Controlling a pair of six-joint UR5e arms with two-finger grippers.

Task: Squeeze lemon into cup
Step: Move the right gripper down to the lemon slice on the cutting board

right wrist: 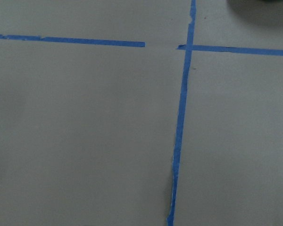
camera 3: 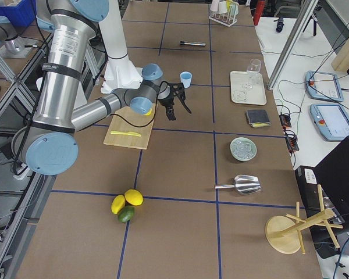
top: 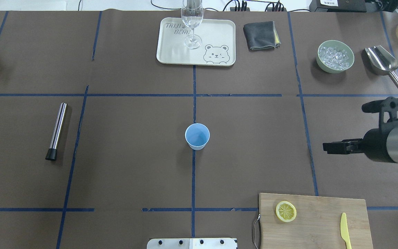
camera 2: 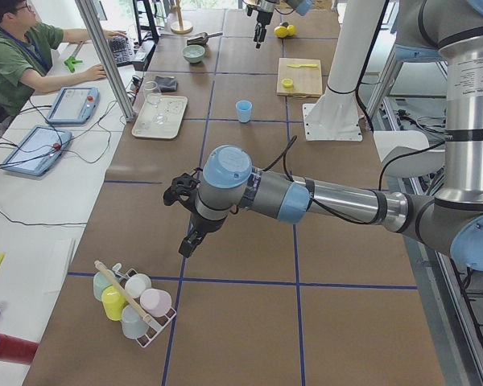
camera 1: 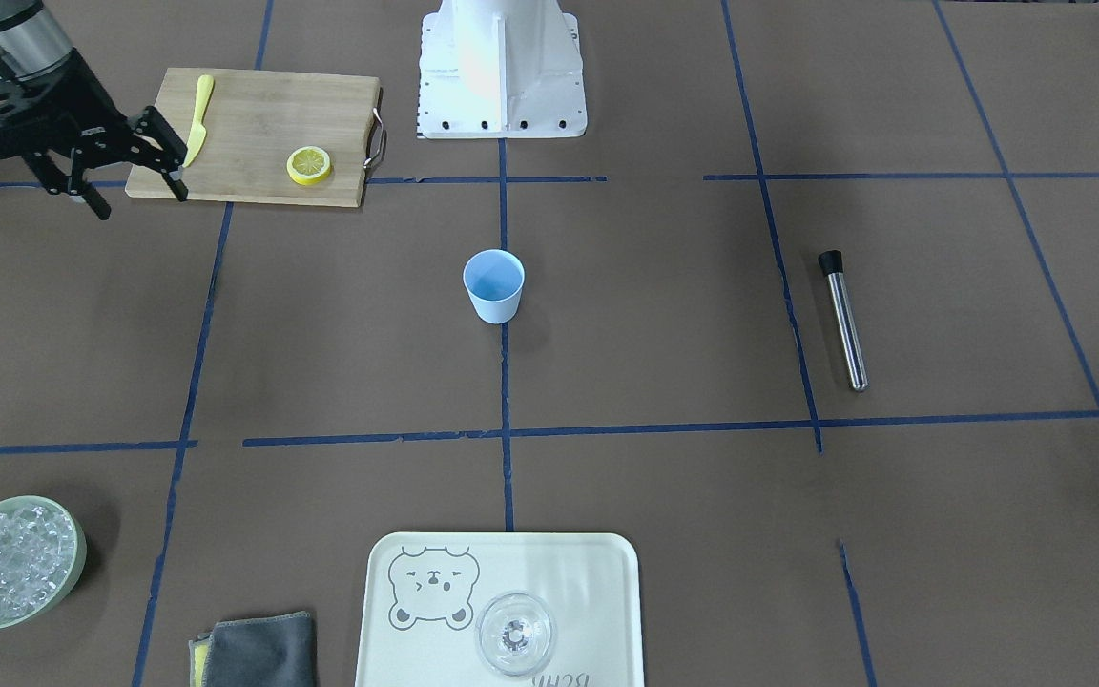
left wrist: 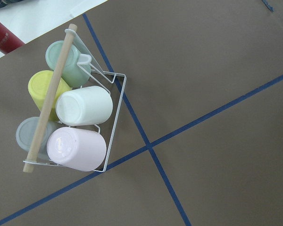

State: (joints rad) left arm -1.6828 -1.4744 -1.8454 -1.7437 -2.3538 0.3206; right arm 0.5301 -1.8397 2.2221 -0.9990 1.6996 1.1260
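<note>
We see lemon (top: 286,211) cut face up on board (top: 323,214), well apart from cup (top: 197,136), to its right, nearer robot base. Right pincer (top: 344,127) spread, empty, hovering right of cup. Left pincer (camera 2: 187,240) far left of cup, empty, spread or shut we cannot tell. Risks we judge: round lemon slipping from pinch, knife (top: 345,230) nudged, light cup tipped, juice missing cup

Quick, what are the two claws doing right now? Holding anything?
Left gripper: open or closed cannot be told, holding nothing.
Right gripper: open, holding nothing.
</note>
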